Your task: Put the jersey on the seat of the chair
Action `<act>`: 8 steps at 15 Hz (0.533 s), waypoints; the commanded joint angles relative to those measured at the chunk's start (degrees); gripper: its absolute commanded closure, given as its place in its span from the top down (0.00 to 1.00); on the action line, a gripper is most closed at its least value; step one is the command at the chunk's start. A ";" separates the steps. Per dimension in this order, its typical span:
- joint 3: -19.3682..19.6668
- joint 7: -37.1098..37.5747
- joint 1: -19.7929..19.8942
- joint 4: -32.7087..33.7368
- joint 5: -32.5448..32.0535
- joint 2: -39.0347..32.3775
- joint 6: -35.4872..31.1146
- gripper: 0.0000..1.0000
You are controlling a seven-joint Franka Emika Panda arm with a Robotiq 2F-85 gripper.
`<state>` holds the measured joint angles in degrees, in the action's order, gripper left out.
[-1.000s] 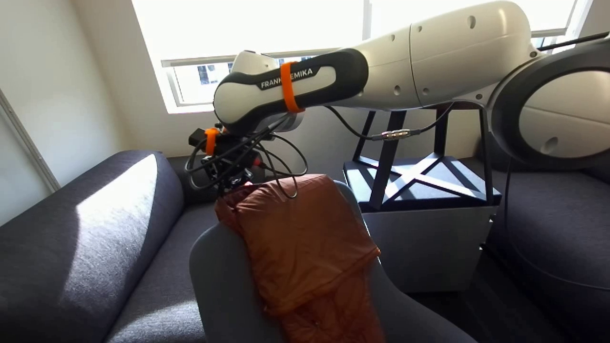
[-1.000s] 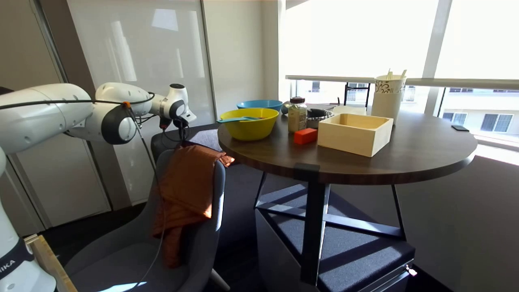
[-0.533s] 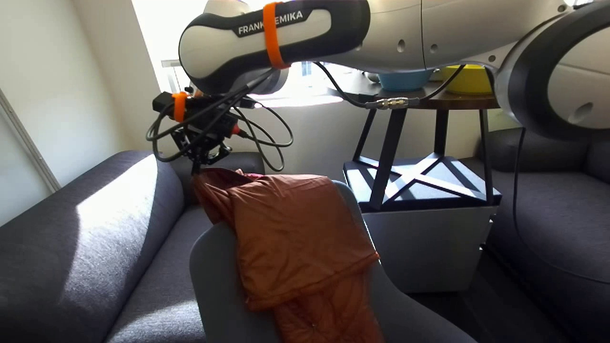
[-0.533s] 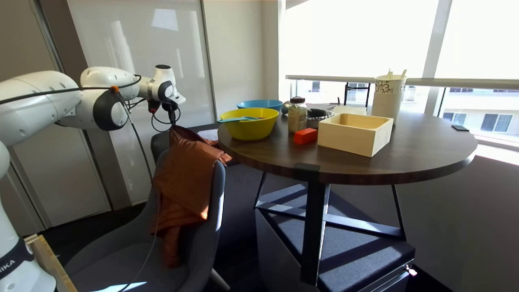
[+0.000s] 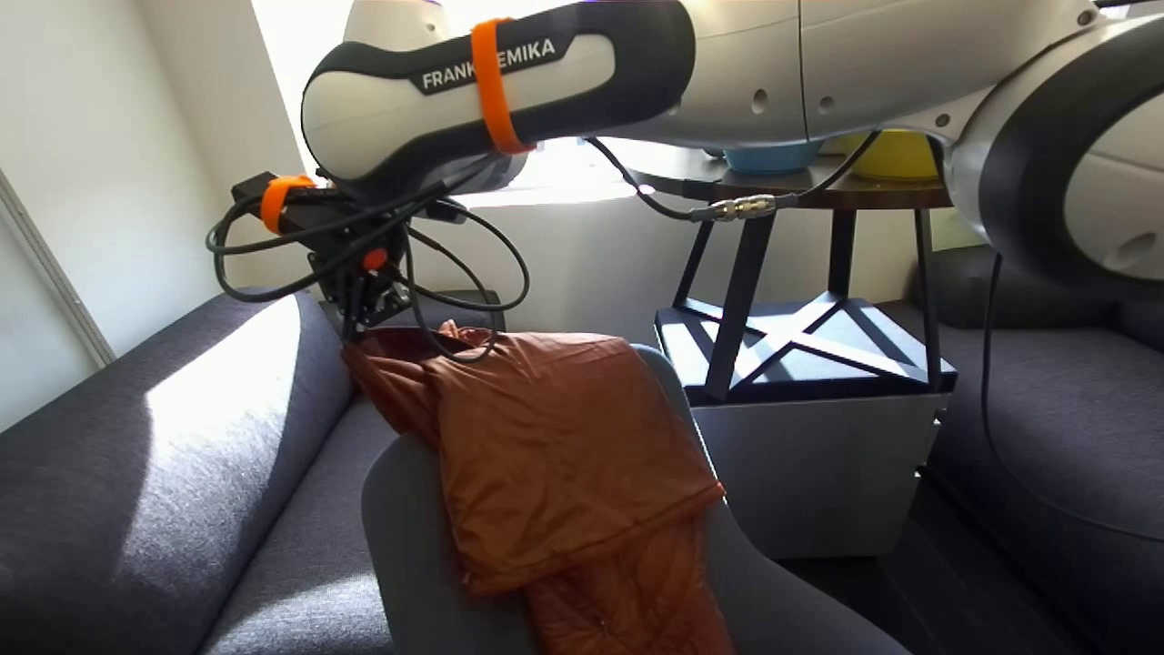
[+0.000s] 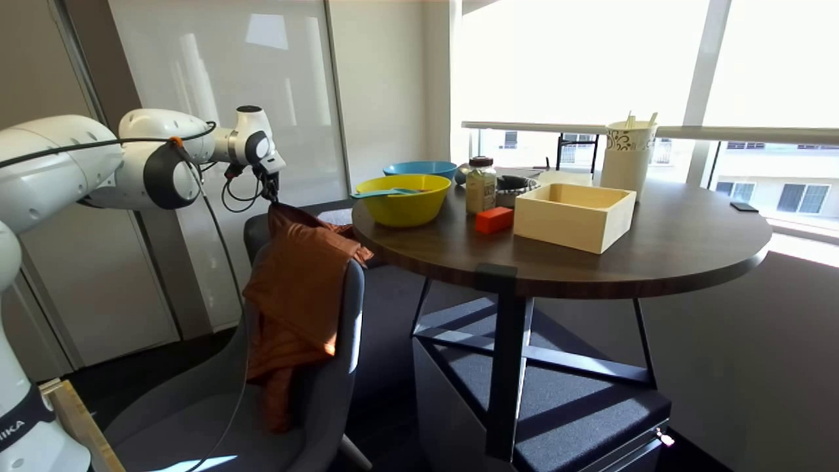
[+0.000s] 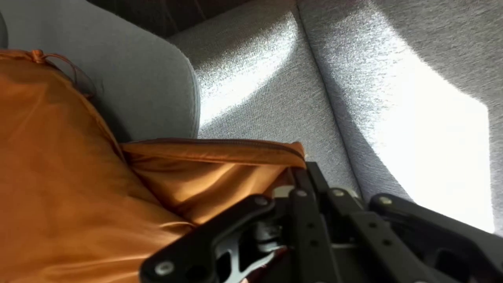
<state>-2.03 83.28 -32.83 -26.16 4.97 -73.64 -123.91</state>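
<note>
The rust-orange jersey [image 5: 564,455] hangs over the backrest of the grey chair [image 5: 414,518]. It also shows in an exterior view [image 6: 301,282], where its lower end hangs in front of the backrest down to the grey seat [image 6: 190,426]. My gripper [image 7: 308,169] is shut on a zippered edge of the jersey [image 7: 70,177]. In both exterior views the gripper [image 5: 350,335] [image 6: 272,196] holds this corner lifted above and beside the top of the backrest. The rest of the jersey still lies on the backrest. Part of its far side is hidden.
A dark grey sofa [image 5: 109,473] stands behind and beside the chair. A round table [image 6: 695,229] close to the backrest carries a yellow bowl [image 6: 403,203], a blue bowl [image 6: 419,169], a jar [image 6: 480,187] and a wooden box [image 6: 570,219]. A cable [image 6: 226,262] hangs from the arm.
My gripper has risen from the backrest top and shifted sideways, dipping slightly in the last half second. The held corner of the jersey came up with it, and the draped part slid a little.
</note>
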 commanded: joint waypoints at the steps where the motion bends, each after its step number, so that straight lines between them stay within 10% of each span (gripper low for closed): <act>1: -0.68 0.43 0.21 1.47 -0.80 -0.77 0.71 0.03; 8: 0.70 -5.13 1.37 -2.03 -4.09 8.17 16.70 0.01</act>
<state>-1.65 81.86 -31.92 -25.83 3.13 -71.37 -116.40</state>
